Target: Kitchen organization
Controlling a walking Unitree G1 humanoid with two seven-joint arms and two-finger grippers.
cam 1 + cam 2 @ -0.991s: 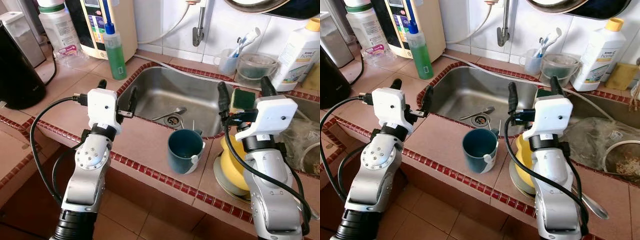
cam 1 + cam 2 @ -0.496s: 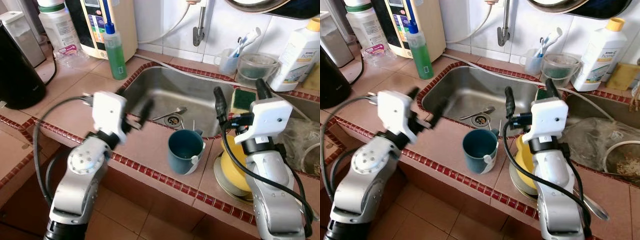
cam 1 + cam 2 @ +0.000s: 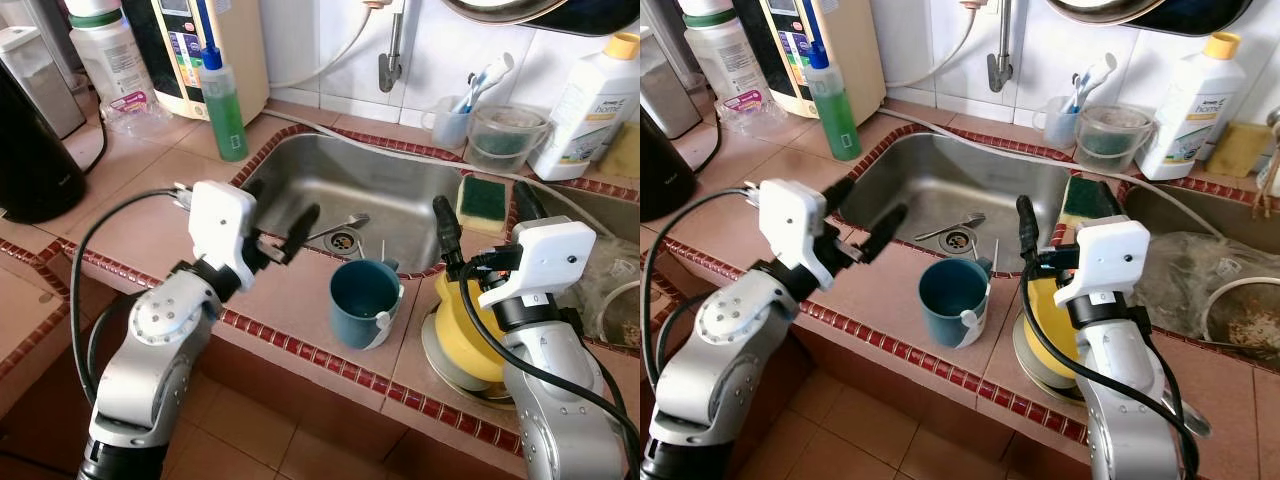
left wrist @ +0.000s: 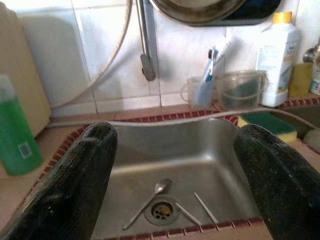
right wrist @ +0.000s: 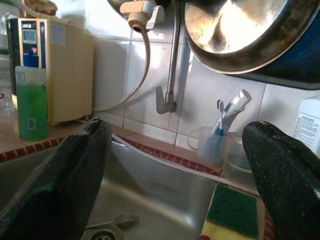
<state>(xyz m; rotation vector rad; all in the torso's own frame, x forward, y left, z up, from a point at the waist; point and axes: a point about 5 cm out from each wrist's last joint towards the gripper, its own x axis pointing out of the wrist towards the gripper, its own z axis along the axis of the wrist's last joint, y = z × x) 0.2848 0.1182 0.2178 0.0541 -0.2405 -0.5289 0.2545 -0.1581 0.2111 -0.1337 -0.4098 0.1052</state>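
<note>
Teal plastic mug [image 3: 366, 303] standing upright at centre frame on the terracotta tiled counter [image 3: 290, 300], just in front of the stainless steel sink [image 3: 370, 195], with a thin stick poking up beside its rim. Hovering to the mug's left, near but not touching: left gripper [image 3: 283, 222], black fingers spread wide and pointing toward the basin. Hanging at centre right above the yellow bowl on a metal plate [image 3: 462, 325]: right gripper [image 3: 482, 218], likewise spread, pinching nothing. Lying in the basin near the drain: a metal fork [image 4: 148, 202] and two thin sticks. Resting on the sink's right edge: a green and yellow sponge [image 3: 484, 199]. Standing at upper left: a bottle of green liquid [image 3: 224, 105]. Judging the step as reaching for the mug or for the cutlery in the sink; hard telling which. Doing it well likely means keeping the fingers apart until the mug wall sits squarely between them, approaching level and from the side away from the stick, closing gently since light plastic may tip or slide on smooth tile, and keeping the left arm's cable clear of the rim.
</note>
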